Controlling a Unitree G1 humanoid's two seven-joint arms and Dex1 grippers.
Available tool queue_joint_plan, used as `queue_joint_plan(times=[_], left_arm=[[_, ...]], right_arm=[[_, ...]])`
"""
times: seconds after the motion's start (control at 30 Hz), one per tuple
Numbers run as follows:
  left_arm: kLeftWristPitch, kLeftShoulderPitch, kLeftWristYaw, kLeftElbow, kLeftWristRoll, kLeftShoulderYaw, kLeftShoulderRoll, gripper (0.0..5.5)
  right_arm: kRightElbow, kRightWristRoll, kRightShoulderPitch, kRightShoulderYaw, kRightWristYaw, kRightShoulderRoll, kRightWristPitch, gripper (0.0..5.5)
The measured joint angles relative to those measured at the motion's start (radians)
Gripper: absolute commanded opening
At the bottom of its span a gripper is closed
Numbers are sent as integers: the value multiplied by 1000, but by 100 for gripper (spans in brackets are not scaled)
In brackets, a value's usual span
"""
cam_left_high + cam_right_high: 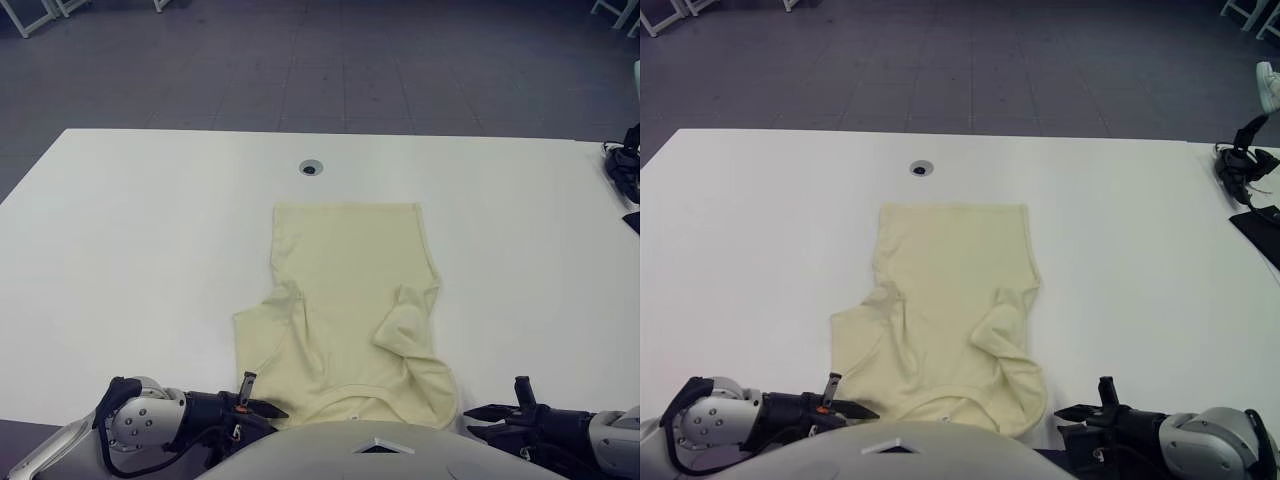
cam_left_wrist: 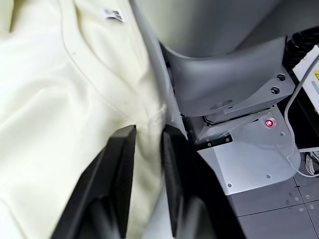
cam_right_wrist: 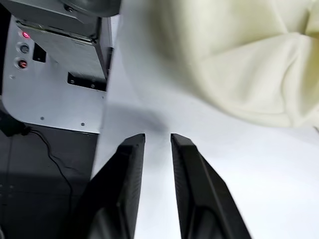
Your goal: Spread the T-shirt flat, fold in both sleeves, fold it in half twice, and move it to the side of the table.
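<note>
**Item:** T-shirt [image 1: 345, 300], pale yellow, on white bench [image 1: 130, 250]. The right sleeve is turned in, the left one still sticks out, the collar end lies at the near edge, and the near right corner is rumpled.

**Step, as judged:** first half-fold. Pinch both near corners evenly, lift low, and carry them to the far hem without dragging.

**Left gripper** [image 2: 148, 133]: jaws narrowly parted, with the shirt's near left edge between them.

**Right gripper** [image 3: 157, 138]: jaws narrowly parted and empty, over bare bench just beside the near right corner.

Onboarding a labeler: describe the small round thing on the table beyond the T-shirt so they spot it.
On the white table, the pale yellow T-shirt lies mid-table. Just past its far edge is a small round port: silver rim, dark centre, set flush into the tabletop, unlike the loose black gear at the right edge.
</note>
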Motion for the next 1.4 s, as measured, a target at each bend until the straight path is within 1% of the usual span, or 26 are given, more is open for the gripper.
queue_joint_plan(times=[0.03, 0.13, 0.17, 0.27, 0.4, 0.47, 0.57, 0.63, 0.67, 0.77, 0.8, 0.87, 0.97, 1.17, 1.27, 1.4], left_arm=[[3, 7, -3, 1, -16, 9, 0, 166], [1, 26, -18, -4, -117, 43, -2, 217], [-11, 31, -28, -9, -154, 58, -3, 224], [-52, 51, -69, -22, -299, 117, -2, 281], [-62, 47, -90, -29, -405, 185, -9, 338], [-60, 26, -85, -26, -426, 196, -34, 363], [17, -128, 48, 4, -413, 191, -166, 416], [72, -230, 132, 40, -342, 162, -247, 446], [122, -298, 189, 76, -283, 128, -304, 466], [197, -394, 281, 149, -161, 61, -398, 527], [215, -413, 305, 170, -129, 41, -424, 539], [231, -434, 336, 198, -80, 16, -454, 540], [251, -460, 359, 239, -25, -25, -499, 540], [250, -467, 380, 296, 51, -89, -552, 540], [248, -461, 387, 309, 79, -101, -558, 540], [246, -452, 389, 326, 97, -112, -561, 540]], right_arm=[[-9, 26, 3, -8, 12, 0, 5, 162], [-32, 142, -3, -59, 41, 3, 14, 211], [-40, 183, -8, -77, 51, 4, 18, 217], [-58, 330, -32, -138, 77, 11, 45, 273], [-51, 449, -160, -170, 38, 20, 124, 327], [-48, 452, -240, -151, -15, 25, 177, 351], [-27, 345, -421, -20, -160, 69, 265, 402], [-18, 254, -486, 81, -229, 111, 292, 431], [-12, 195, -524, 158, -273, 146, 322, 449], [-11, 59, -569, 295, -345, 199, 354, 507], [-11, 16, -576, 336, -360, 210, 358, 521], [-12, -45, -579, 384, -384, 225, 374, 538], [-19, -94, -560, 431, -413, 264, 423, 538], [-108, -99, -542, 426, -469, 337, 480, 538], [-178, -87, -494, 424, -487, 370, 504, 538], [-221, -72, -412, 430, -487, 378, 517, 538]])
